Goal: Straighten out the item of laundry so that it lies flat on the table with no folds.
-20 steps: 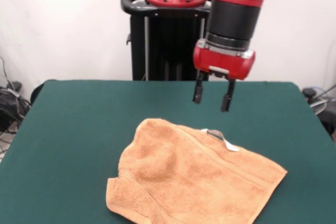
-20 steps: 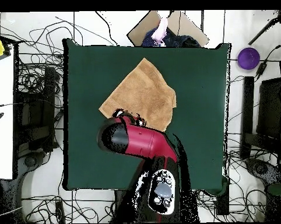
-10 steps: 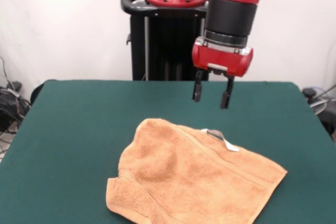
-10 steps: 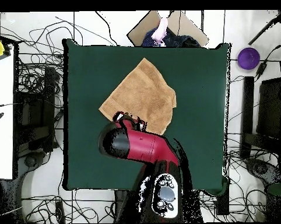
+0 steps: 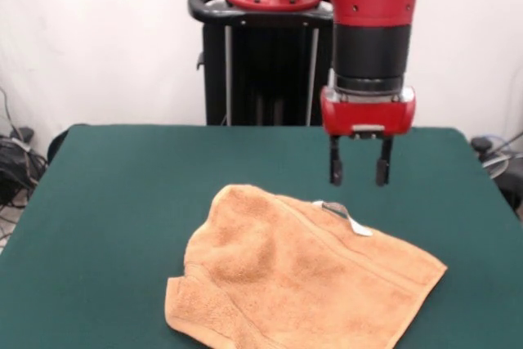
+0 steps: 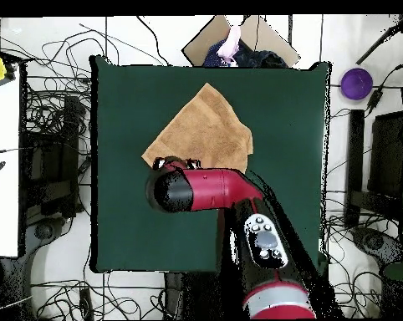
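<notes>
Near the front edge of the green desk (image 5: 122, 194) lies the peach-orange towel (image 5: 302, 284), rumpled, with a fold along its left side and its white tag (image 5: 353, 222) at the far edge. Above and just behind that tag hangs the pincer (image 5: 358, 172), clear of the cloth, its two fingers (image 5: 335, 171) spread apart with nothing between them. Seen from overhead, the red arm (image 6: 213, 190) covers the towel's corner nearest the robot.
</notes>
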You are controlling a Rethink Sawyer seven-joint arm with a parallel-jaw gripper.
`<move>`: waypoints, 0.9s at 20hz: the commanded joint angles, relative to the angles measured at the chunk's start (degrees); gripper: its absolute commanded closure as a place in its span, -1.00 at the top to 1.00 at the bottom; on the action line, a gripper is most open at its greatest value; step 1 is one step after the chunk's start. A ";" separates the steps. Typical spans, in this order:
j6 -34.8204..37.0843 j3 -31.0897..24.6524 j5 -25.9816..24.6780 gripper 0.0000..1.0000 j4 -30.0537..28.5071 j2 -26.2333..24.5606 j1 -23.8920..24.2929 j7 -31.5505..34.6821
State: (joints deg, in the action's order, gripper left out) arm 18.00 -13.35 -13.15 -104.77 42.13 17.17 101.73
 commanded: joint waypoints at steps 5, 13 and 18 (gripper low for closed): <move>17.85 -23.20 -11.94 1.00 8.07 -2.55 5.93 -33.03; 22.96 -25.50 -10.90 1.00 9.68 -1.60 6.90 -43.27; 18.94 -25.67 -11.74 1.00 5.52 -3.97 11.20 -42.92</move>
State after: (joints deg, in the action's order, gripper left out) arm 33.62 -33.99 -22.63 -98.03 40.45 24.57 67.49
